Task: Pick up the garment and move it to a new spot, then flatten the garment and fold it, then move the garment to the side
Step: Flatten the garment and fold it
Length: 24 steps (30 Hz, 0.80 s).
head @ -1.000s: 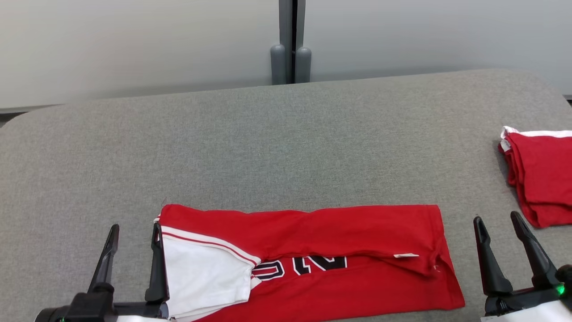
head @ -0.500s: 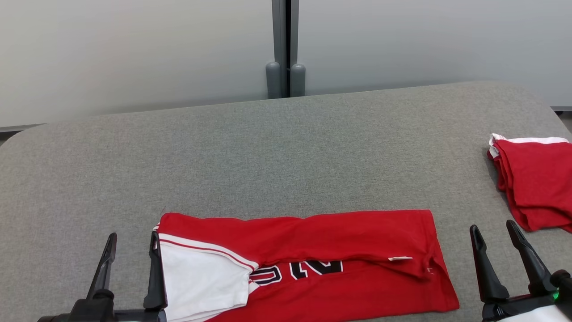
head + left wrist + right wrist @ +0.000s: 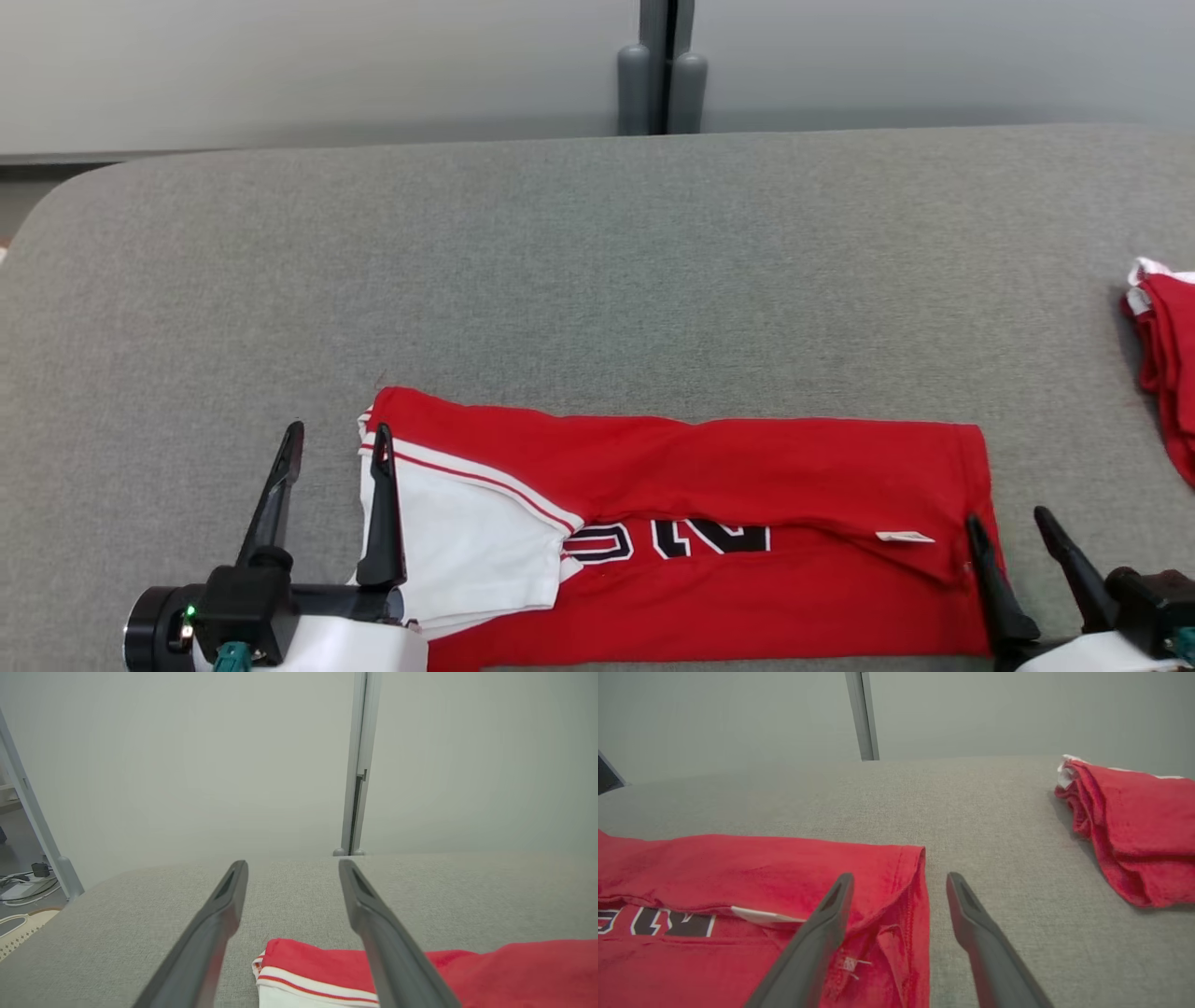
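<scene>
Left hand (image 3: 338,427) and right hand (image 3: 1006,514), both spread wide, at one red garment (image 3: 747,467); one red pile (image 3: 1172,327) apart.

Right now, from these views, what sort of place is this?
Probably a lab or test bay for garment folding: grey fabric-covered table, plain partition panels behind it, and a folded red pile at its right end.

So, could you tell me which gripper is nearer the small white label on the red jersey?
Right. The right gripper is at the right edge of the red jersey, beside the small white label; the left gripper is at the opposite, white-sleeved end.
</scene>
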Available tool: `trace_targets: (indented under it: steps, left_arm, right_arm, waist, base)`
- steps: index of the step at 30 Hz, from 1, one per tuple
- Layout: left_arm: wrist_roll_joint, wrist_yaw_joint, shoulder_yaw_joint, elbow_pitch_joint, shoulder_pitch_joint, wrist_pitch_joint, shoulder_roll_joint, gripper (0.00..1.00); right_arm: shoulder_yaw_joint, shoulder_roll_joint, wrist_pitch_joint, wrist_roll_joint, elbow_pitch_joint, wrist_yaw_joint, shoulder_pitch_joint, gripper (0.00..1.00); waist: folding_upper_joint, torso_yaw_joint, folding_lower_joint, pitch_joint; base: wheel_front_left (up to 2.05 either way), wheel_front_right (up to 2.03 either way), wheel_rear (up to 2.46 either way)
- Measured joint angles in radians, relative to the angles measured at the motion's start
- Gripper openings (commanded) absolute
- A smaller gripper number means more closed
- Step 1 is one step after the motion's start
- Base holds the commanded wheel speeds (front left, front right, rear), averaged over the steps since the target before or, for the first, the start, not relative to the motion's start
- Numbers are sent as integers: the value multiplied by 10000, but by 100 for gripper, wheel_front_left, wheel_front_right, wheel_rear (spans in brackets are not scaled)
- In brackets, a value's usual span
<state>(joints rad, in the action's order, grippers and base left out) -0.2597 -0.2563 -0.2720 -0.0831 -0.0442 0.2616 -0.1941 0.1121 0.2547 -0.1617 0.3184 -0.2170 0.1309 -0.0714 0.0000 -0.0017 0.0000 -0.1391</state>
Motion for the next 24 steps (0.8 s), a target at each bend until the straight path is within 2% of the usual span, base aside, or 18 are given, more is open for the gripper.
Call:
trace_targets:
  steps: [7,11,12,13,14,15,24]
  left_arm:
    - [226,301,71,353,403,0,351,100]
    - [318,416,228,353,535,0,441,100]
    - [336,435,274,355,535,0,453,100]
    - [376,441,313,349,535,0,462,100]
    - [403,447,351,339,535,0,474,100]
    - [430,481,376,324,540,0,497,100]
    - [663,614,650,270,540,0,564,100]
  right_arm:
    - [428,-293,-48,336,-2242,13,623,100]
    - [430,-464,-134,466,-2830,17,870,100]
    - [487,-481,-111,525,-2926,17,936,92]
    - [550,-495,-94,560,-2995,17,988,47]
    - [589,-500,-58,631,-3076,17,1067,47]
    - [621,-491,6,690,-3160,15,1141,0]
    - [731,-138,-13,938,-2876,61,1389,0]
  waist:
    - [0,453,0,-622]
    - [0,462,0,-642]
    - [0,444,0,-643]
    - [0,422,0,-646]
    - [0,397,0,-655]
    - [0,372,0,-665]
    - [0,128,0,-804]
  base:
    - [0,0,0]
    - [0,0,0]
    - [0,0,0]
    - [0,0,0]
    - [0,0,0]
    - [0,0,0]
    - [0,0,0]
